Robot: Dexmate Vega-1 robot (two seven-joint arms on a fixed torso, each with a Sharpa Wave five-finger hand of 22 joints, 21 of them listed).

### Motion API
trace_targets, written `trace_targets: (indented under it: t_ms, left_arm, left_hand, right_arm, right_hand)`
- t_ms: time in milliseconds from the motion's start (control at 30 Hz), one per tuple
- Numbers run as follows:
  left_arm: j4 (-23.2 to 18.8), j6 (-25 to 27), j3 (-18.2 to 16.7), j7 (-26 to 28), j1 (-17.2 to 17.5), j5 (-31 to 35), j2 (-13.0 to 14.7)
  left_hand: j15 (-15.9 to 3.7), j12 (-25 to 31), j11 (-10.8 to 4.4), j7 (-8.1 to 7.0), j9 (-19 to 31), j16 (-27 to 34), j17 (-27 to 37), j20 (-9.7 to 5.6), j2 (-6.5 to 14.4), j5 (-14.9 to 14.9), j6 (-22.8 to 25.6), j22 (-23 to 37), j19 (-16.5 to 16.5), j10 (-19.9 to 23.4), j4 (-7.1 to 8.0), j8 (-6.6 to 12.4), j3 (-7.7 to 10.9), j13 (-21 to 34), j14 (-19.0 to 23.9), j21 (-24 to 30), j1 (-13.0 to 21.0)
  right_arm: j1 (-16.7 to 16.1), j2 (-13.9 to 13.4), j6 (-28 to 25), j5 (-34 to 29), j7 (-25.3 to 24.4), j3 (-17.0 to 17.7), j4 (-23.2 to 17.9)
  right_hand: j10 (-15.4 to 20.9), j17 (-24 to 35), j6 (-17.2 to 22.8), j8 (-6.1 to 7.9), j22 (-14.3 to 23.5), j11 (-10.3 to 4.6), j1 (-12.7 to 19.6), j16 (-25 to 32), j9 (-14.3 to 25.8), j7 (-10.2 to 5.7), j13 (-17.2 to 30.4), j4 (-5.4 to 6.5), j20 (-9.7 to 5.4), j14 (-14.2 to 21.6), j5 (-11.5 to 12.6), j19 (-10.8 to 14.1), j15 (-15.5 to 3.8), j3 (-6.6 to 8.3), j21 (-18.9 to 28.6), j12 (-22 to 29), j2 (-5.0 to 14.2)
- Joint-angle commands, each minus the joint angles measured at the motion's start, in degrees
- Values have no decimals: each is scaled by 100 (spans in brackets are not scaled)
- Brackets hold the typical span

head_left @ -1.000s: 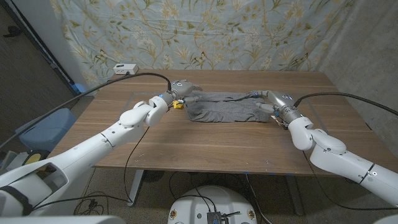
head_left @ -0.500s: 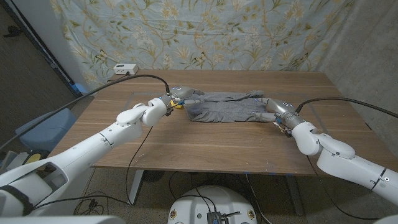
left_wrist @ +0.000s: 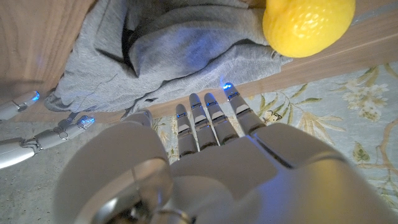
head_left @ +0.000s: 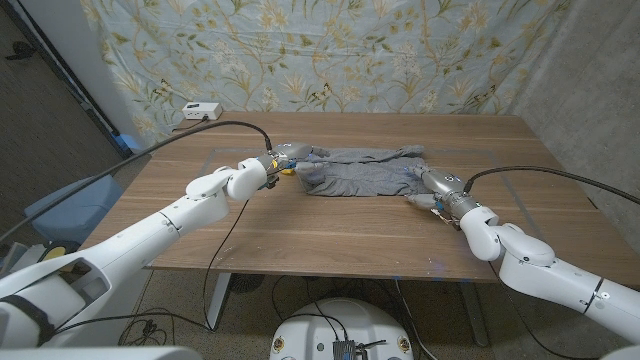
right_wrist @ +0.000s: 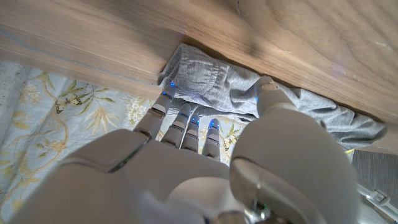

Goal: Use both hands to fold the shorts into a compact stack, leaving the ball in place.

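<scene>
Two arms reached in over the wooden table (head_left: 330,235) in the head view. The grey shorts (head_left: 355,173) lay crumpled and spread sideways between the two hands, toward the table's far half. The left hand (head_left: 287,154) sat at the shorts' left end, its fingers over the cloth edge; the yellow ball (head_left: 287,168) showed just at the near side of this hand, touching the shorts. The right hand (head_left: 428,183) lay at the shorts' right end, fingers pointing into the fabric. Whether either hand had cloth pinched could not be told from this view. A white box (head_left: 201,110) stood on the far left corner of the table, well apart from the left hand, before a floral curtain (head_left: 330,50).

Left wrist view: the left hand (left_wrist: 211,155) had its fingers (left_wrist: 196,115) extended side by side, tips at the rumpled edge of the shorts (left_wrist: 168,56), with nothing visibly gripped. The ball (left_wrist: 308,25) lay just beyond the fingertips, against the cloth. Fingers of the right hand (left_wrist: 37,134) showed at the far end of the shorts.

Right wrist view: the right hand (right_wrist: 199,162) held its fingers (right_wrist: 180,118) fairly straight, tips touching the shorts (right_wrist: 249,93), thumb on the fabric alongside; a grip on the cloth could not be confirmed.
</scene>
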Motion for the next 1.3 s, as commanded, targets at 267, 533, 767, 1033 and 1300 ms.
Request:
trace_targets:
  t_ms: [267,533,767,1033,1300]
  left_arm:
    - [6,36,-2,-230,-19,-421,53]
    - [39,26,-5,-255,-61,-511,43]
    - [145,24,31,-305,-133,-565,3]
    - [367,12,139,-530,-292,-655,-67]
    - [593,-72,348,-725,-494,-533,-126]
  left_hand:
    - [-2,79,60,-7,5,79,-11,62,-41,32,5,36,-29,56,28,41,6,-2,117,-31,-103]
    - [35,102,88,27,4,93,-14,109,-56,37,45,38,-33,92,39,63,-11,-13,154,-32,-165]
    - [41,112,97,27,3,100,-15,122,-61,41,65,40,-35,105,48,73,-22,-19,176,-32,-207]
    - [52,124,114,146,0,96,-17,146,-71,54,316,43,-49,114,71,157,-54,-37,181,-37,-331]
    - [96,95,147,248,-2,62,-14,205,-63,65,583,48,-104,5,126,211,-106,-58,75,-57,-521]
  right_arm:
    - [731,727,-238,-1314,-203,-823,1140]
    - [1040,1031,-187,-1565,-553,-1036,1751]
    - [1351,1338,160,-1739,-1311,-1210,2363]
    - [1727,1556,746,-1942,-2521,-1374,3062]
    - [2198,1438,1233,-2376,-2887,-1637,3400]
  right_hand:
    - [-56,-41,32,60,2,-125,617,60,23,-12,-12,-225,-114,-65,105,39,-193,243,14,49,67]
    - [-103,-63,-38,47,-2,-200,1092,135,21,-53,-25,-223,-258,40,138,221,-332,434,76,75,174]
    - [102,-59,150,120,-4,-270,1179,217,20,-122,-31,-170,-272,235,106,328,-396,456,108,166,184]
    - [3057,612,3532,924,167,-403,2168,1806,-24,-305,-89,-145,-732,3397,-330,2051,-1121,490,1085,854,803]
    - [4141,580,4624,1034,238,-241,2286,1783,-38,-123,-99,-71,-875,3978,-397,2219,-1136,677,1492,1028,897]
